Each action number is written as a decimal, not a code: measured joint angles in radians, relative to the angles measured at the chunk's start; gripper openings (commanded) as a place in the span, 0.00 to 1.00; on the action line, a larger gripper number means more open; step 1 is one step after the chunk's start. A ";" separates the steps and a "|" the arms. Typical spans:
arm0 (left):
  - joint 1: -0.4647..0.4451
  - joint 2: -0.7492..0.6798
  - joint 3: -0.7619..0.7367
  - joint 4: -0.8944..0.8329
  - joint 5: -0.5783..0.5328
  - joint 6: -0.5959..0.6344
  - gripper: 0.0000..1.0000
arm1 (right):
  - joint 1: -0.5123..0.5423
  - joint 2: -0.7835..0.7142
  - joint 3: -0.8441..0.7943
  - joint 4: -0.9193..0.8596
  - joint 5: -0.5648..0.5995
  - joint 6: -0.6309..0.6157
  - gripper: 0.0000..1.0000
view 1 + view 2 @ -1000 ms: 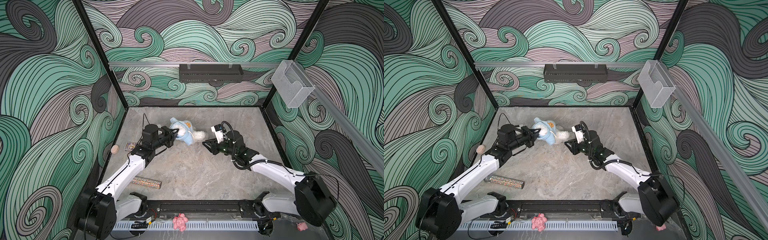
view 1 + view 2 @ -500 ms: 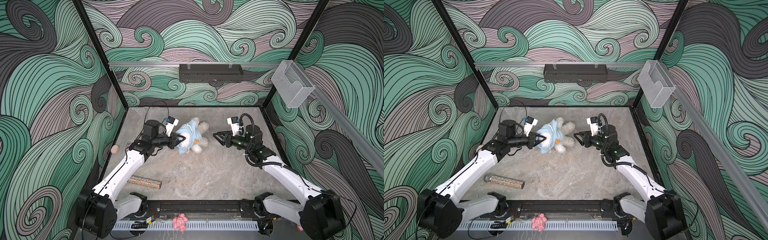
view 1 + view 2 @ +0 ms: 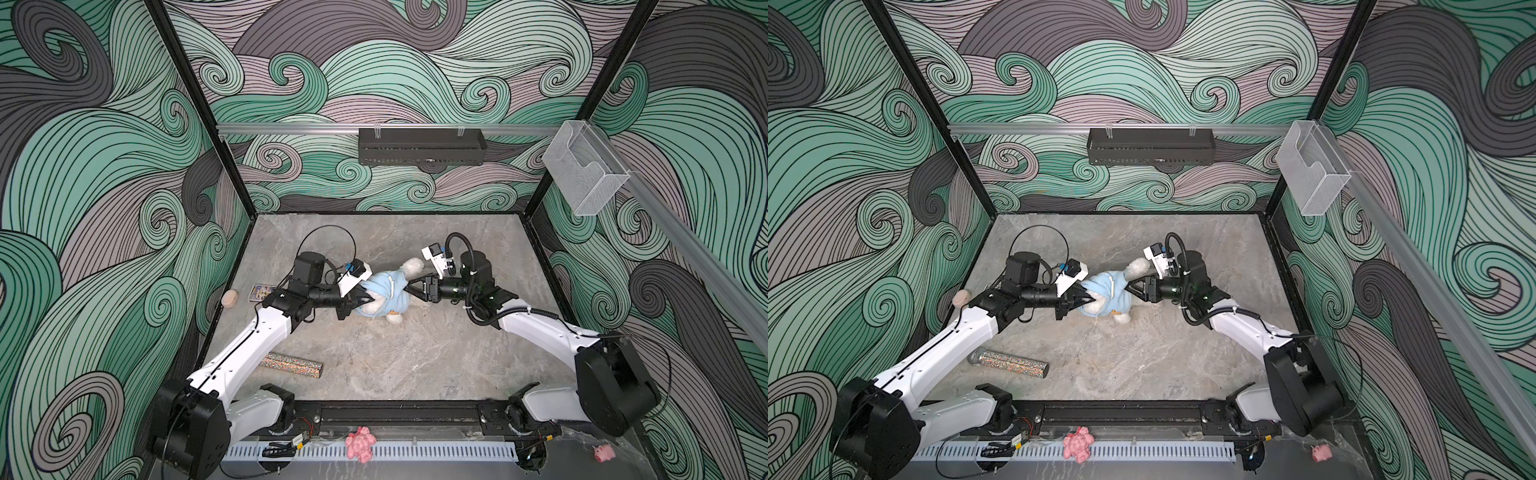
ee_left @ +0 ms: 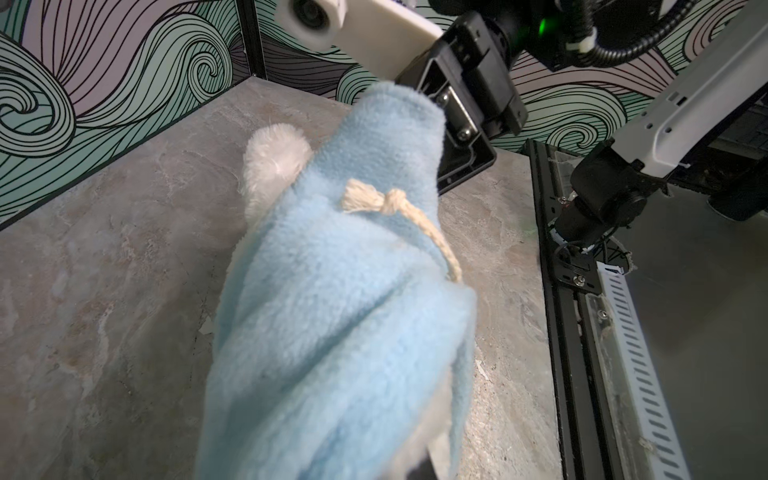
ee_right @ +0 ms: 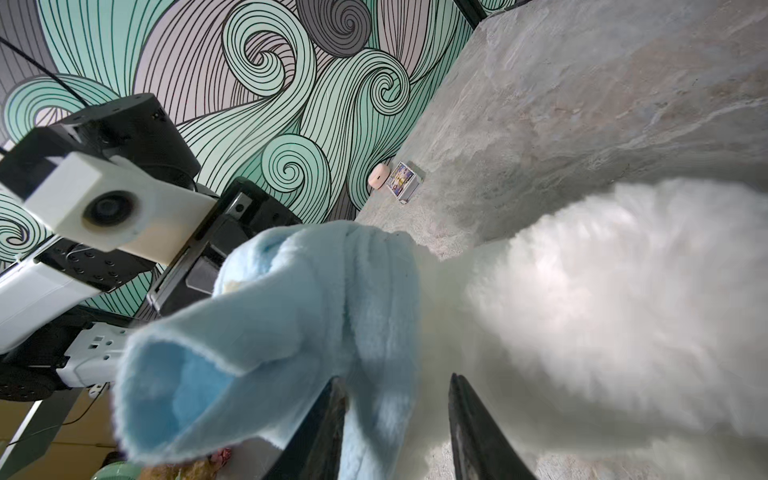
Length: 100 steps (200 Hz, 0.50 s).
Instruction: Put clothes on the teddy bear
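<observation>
The teddy bear (image 3: 412,267), fluffy and white, sits mid-table between my two grippers, wrapped in a light blue fleece garment (image 3: 386,291) with a cream drawstring (image 4: 399,212). My left gripper (image 3: 365,300) is shut on the garment's left edge; in the left wrist view the fleece covers its fingers almost entirely. My right gripper (image 5: 395,378) meets the garment's right side. Its fingertips (image 5: 336,380) stand a little apart, and a taut band of blue fleece with white fur fills the gap. An empty sleeve (image 5: 187,386) flares open beside them. The bear's face is hidden.
A glittery tube (image 3: 291,365) lies front left under the left arm. A small picture box (image 3: 262,291) and a beige round thing (image 3: 229,298) sit by the left wall. A pink lumpy toy (image 3: 360,442) and a pink pig (image 3: 603,452) rest outside the front rail.
The right gripper drew back to the right with wider jaws, then came in again and narrowed on the garment. The left gripper stayed shut; the bear has swung round between them.
</observation>
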 measured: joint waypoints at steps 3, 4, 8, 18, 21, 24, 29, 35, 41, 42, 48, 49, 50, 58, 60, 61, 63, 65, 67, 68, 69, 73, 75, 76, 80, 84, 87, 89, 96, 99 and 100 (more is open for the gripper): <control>0.000 0.000 0.000 0.000 0.000 0.003 0.00 | 0.001 0.005 0.001 0.003 -0.002 0.008 0.37; 0.000 0.000 0.000 -0.001 0.000 0.004 0.00 | 0.001 0.007 0.002 0.005 -0.003 0.008 0.36; -0.002 0.000 0.000 -0.001 0.000 0.008 0.00 | 0.003 0.011 0.003 0.010 -0.005 0.011 0.35; -0.003 0.000 0.000 -0.003 -0.001 0.016 0.00 | 0.011 0.022 0.011 0.018 -0.009 0.017 0.31; -0.004 0.000 0.000 -0.003 -0.001 0.019 0.00 | 0.014 0.024 0.013 0.020 -0.011 0.020 0.30; -0.004 0.000 0.000 -0.005 -0.001 0.021 0.00 | 0.016 0.026 0.016 0.021 -0.011 0.023 0.28; -0.005 0.000 0.000 -0.008 -0.001 0.025 0.00 | 0.021 0.029 0.019 0.026 -0.013 0.026 0.24; -0.005 0.000 0.000 -0.013 -0.002 0.030 0.00 | 0.024 0.030 0.023 0.027 -0.013 0.030 0.19; -0.006 0.000 0.000 -0.017 -0.002 0.035 0.00 | 0.027 0.031 0.026 0.026 -0.011 0.032 0.16; -0.006 0.000 0.000 -0.019 -0.002 0.036 0.00 | 0.027 0.031 0.027 0.026 -0.011 0.031 0.15; -0.007 0.000 0.000 -0.024 -0.004 0.042 0.00 | 0.029 0.031 0.029 0.021 -0.002 0.030 0.10; -0.008 0.000 0.000 -0.024 -0.004 0.043 0.00 | 0.029 0.031 0.030 0.020 -0.001 0.029 0.10; -0.008 0.000 0.000 -0.025 -0.004 0.043 0.00 | 0.029 0.031 0.031 0.020 -0.001 0.029 0.09; -0.011 0.000 0.000 -0.036 -0.005 0.054 0.00 | 0.029 0.030 0.039 -0.008 0.023 0.023 0.03; -0.012 0.000 0.000 -0.039 -0.005 0.059 0.00 | 0.029 0.029 0.042 -0.021 0.034 0.017 0.02; -0.013 0.000 0.000 -0.040 -0.005 0.060 0.00 | 0.029 0.029 0.043 -0.024 0.036 0.018 0.02; -0.013 0.000 0.000 -0.043 -0.005 0.062 0.00 | 0.028 0.029 0.047 -0.038 0.047 0.023 0.01; -0.015 0.000 0.000 -0.048 -0.005 0.070 0.00 | 0.027 0.028 0.050 -0.047 0.056 0.015 0.01; -0.016 0.000 0.000 -0.050 -0.005 0.072 0.00 | 0.026 0.028 0.053 -0.061 0.070 0.011 0.00; -0.017 0.000 0.000 -0.051 -0.005 0.074 0.00 | 0.026 0.028 0.054 -0.065 0.073 0.015 0.00; -0.018 0.000 0.000 -0.053 -0.005 0.075 0.00 | 0.026 0.028 0.055 -0.069 0.077 0.019 0.00; -0.021 0.000 0.000 -0.061 -0.004 0.086 0.00 | 0.021 0.026 0.060 -0.093 0.101 0.013 0.00; -0.023 0.000 0.000 -0.066 -0.004 0.091 0.00 | 0.021 0.025 0.061 -0.100 0.109 0.011 0.00; -0.023 0.000 0.000 -0.067 -0.004 0.092 0.00 | 0.020 0.024 0.061 -0.105 0.113 0.010 0.00; -0.027 0.000 0.000 -0.073 -0.004 0.103 0.00 | 0.014 0.022 0.062 -0.121 0.133 0.011 0.00; -0.032 0.000 0.000 -0.081 -0.003 0.113 0.00 | 0.008 0.018 0.061 -0.139 0.153 0.013 0.00; -0.035 0.000 0.000 -0.088 -0.003 0.124 0.00 | 0.003 0.015 0.059 -0.145 0.161 0.016 0.00; -0.037 0.000 0.000 -0.093 -0.003 0.130 0.00 | 0.000 0.013 0.057 -0.148 0.167 0.019 0.00; -0.045 0.000 0.001 -0.103 -0.003 0.148 0.00 | -0.013 0.004 0.048 -0.159 0.188 0.031 0.00; -0.050 0.000 0.001 -0.109 -0.003 0.158 0.00 | -0.020 -0.001 0.043 -0.165 0.198 0.035 0.00; -0.051 0.000 0.001 -0.110 -0.003 0.160 0.00 | -0.021 -0.002 0.042 -0.166 0.201 0.037 0.00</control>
